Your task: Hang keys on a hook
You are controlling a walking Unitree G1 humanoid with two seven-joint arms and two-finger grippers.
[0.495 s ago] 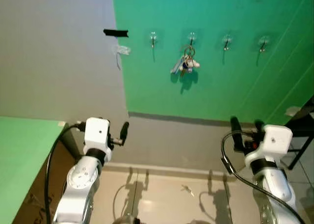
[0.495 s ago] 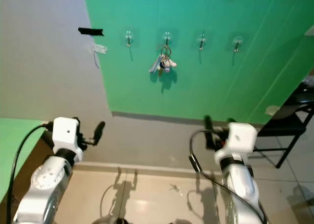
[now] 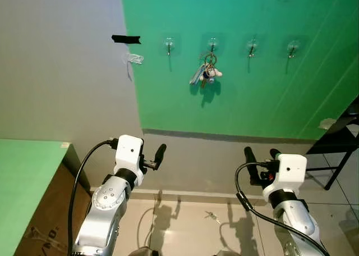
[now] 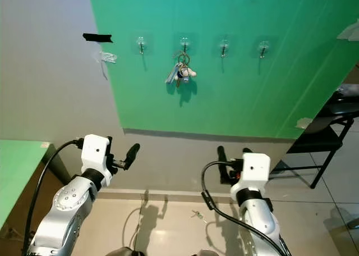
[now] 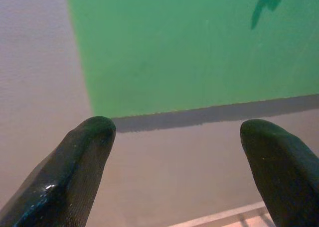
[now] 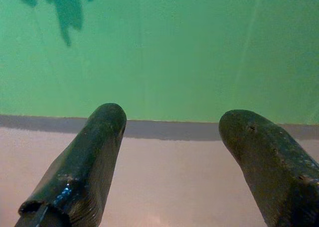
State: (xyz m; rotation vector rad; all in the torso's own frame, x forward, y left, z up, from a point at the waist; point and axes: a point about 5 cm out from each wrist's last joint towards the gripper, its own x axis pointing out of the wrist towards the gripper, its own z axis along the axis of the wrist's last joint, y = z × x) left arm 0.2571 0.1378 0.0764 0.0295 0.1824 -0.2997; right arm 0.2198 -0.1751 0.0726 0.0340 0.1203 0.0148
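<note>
Left eye view shows you a green panel [image 3: 241,99] on a grey wall [image 3: 61,71], with a row of four hooks [image 3: 251,46] along its upper part. The keys [image 3: 206,73] hang from the second hook from the left [image 3: 212,42], a bunch on a ring with a small white charm, resting against the panel with their shadow just below. A strip of black tape [image 3: 125,39] and a scrap of clear tape [image 3: 134,58] sit on the wall just left of the panel. A green-topped box [image 3: 28,172] stands at your lower left, and a black chair [image 3: 342,149] at the right edge.

Your left gripper [image 3: 159,154] is raised low before the wall, well below the keys; in the left wrist view its fingers [image 5: 75,172] stand wide apart with nothing between them. Your right gripper [image 3: 259,158] is at a similar height, its fingers [image 6: 94,157] also spread wide and holding nothing, facing the panel's lower edge
</note>
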